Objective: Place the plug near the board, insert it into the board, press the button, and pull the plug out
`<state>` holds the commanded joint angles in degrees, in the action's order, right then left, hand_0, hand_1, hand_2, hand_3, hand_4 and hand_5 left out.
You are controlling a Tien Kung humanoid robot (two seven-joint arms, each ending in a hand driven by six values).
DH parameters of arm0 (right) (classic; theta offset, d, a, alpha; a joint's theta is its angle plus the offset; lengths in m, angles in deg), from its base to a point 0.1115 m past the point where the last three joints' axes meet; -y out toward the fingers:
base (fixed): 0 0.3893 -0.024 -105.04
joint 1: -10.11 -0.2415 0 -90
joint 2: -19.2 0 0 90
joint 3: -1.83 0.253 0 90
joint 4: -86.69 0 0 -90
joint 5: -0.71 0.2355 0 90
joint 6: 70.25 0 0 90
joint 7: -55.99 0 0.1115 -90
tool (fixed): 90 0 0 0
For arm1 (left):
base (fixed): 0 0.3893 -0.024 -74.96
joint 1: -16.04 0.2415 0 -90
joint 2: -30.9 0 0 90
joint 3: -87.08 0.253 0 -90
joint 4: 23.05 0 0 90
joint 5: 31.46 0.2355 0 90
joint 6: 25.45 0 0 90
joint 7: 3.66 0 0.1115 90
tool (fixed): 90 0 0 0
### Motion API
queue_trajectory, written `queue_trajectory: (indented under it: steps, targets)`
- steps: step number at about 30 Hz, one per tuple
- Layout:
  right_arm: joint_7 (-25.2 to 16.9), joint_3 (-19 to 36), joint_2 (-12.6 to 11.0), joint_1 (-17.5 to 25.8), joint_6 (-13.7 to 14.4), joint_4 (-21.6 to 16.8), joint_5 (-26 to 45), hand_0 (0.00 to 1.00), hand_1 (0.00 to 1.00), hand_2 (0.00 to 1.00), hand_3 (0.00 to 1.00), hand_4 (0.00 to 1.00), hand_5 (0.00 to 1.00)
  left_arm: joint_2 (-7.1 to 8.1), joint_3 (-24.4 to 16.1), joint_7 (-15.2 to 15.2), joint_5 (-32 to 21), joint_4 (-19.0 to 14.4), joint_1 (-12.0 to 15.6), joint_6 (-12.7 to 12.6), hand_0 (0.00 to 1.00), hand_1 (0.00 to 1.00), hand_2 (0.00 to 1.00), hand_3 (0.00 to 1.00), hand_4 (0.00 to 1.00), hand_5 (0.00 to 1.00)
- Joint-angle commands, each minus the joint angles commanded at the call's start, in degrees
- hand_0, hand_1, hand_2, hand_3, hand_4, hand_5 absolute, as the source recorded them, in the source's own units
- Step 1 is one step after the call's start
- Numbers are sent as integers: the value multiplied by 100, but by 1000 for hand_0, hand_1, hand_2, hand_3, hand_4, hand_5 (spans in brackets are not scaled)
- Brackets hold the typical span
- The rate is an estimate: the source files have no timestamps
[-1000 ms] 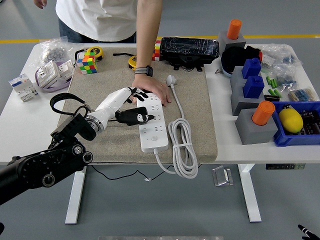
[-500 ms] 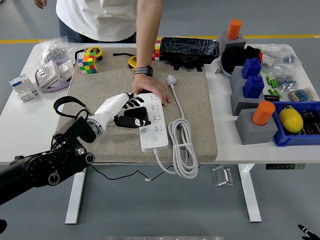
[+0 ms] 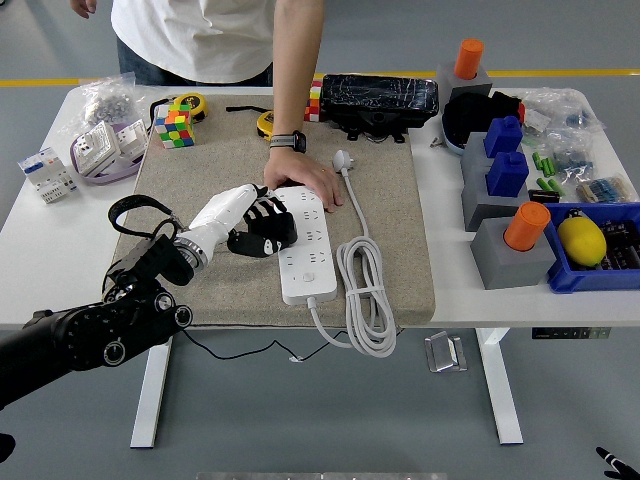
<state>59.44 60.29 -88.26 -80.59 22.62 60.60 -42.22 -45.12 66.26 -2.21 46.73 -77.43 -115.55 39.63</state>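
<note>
A white power strip (image 3: 308,250) lies on the beige mat (image 3: 390,210), long side running away from me. My left hand (image 3: 258,222) is shut on a black plug (image 3: 272,238) and holds it at the strip's left edge, about halfway along; whether its pins are in a socket is hidden. A person's hand (image 3: 305,180) presses down on the strip's far end. The strip's own white cord (image 3: 365,290) coils to the right, its white plug (image 3: 343,160) lying loose on the mat. Only a small black tip of my right arm (image 3: 608,461) shows at the bottom right corner.
A Rubik's cube (image 3: 172,128) and white sockets (image 3: 100,148) sit at the back left. A black case (image 3: 378,98) is at the back. Grey blocks with blue and orange pegs (image 3: 510,215) and a blue bin (image 3: 600,250) stand on the right.
My left hand's fingers have curled down from near the person's hand onto the black plug. The plug has stayed where it was at the strip's edge. The person's hand has stayed put.
</note>
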Motion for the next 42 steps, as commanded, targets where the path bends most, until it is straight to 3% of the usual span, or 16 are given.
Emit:
queue_trajectory:
  steps: [6, 13, 17, 26, 27, 29, 32, 33, 38, 39, 42]
  targets:
    - [0, 11, 10, 4, -1, -3, -6, 623, 670, 641, 573, 977, 586, 41, -17, -128, -18, -23, 29, -18, 320, 417, 481, 531, 708, 26]
    - [-2, 37, 7, 12, 0, -5, -18, 623, 671, 641, 572, 976, 587, 189, -523, -744, -12, -192, 236, -373, 314, 397, 473, 530, 686, 14]
    - [2, 36, 22, 18, -2, 9, -17, 622, 672, 641, 572, 976, 586, 222, -782, -1032, -61, 3, 330, -567, 318, 398, 468, 530, 682, 17]
    - [-3, 18, 28, 2, -2, 0, -17, 623, 671, 641, 572, 975, 585, 334, -686, -902, -521, 822, 321, -446, 348, 422, 482, 536, 678, 21]
    - [-2, 11, 28, 1, -3, 4, -14, 623, 672, 641, 572, 975, 583, 337, -671, -906, -634, 902, 325, -412, 447, 493, 549, 565, 784, 110]
    - [-3, 1, 27, 2, -2, 3, -10, 623, 672, 641, 572, 975, 583, 337, -644, -973, -876, 1031, 341, -385, 447, 493, 549, 565, 784, 110]
    - [-3, -10, 24, -8, -2, 3, -8, 623, 672, 641, 572, 975, 583, 338, -604, -1021, -1007, 1137, 347, -395, 447, 493, 549, 565, 784, 110]
    - [-3, -9, 24, -9, -2, 3, -8, 623, 671, 641, 572, 974, 584, 338, -593, -1030, -1018, 1156, 351, -399, 636, 648, 619, 634, 910, 246]
    - [-3, -10, 20, -15, -4, 0, -6, 623, 671, 641, 572, 974, 584, 349, -603, -930, -909, 1150, 377, -377, 636, 648, 619, 634, 910, 246]
    - [-3, -11, 16, -16, -4, -2, -6, 622, 671, 641, 572, 974, 582, 349, -619, -843, -848, 1139, 384, -349, 717, 786, 781, 806, 981, 335]
    - [-4, -14, 11, -19, -3, -4, -5, 622, 671, 641, 572, 974, 582, 355, -655, -765, -784, 1118, 409, -329, 717, 786, 781, 806, 981, 335]
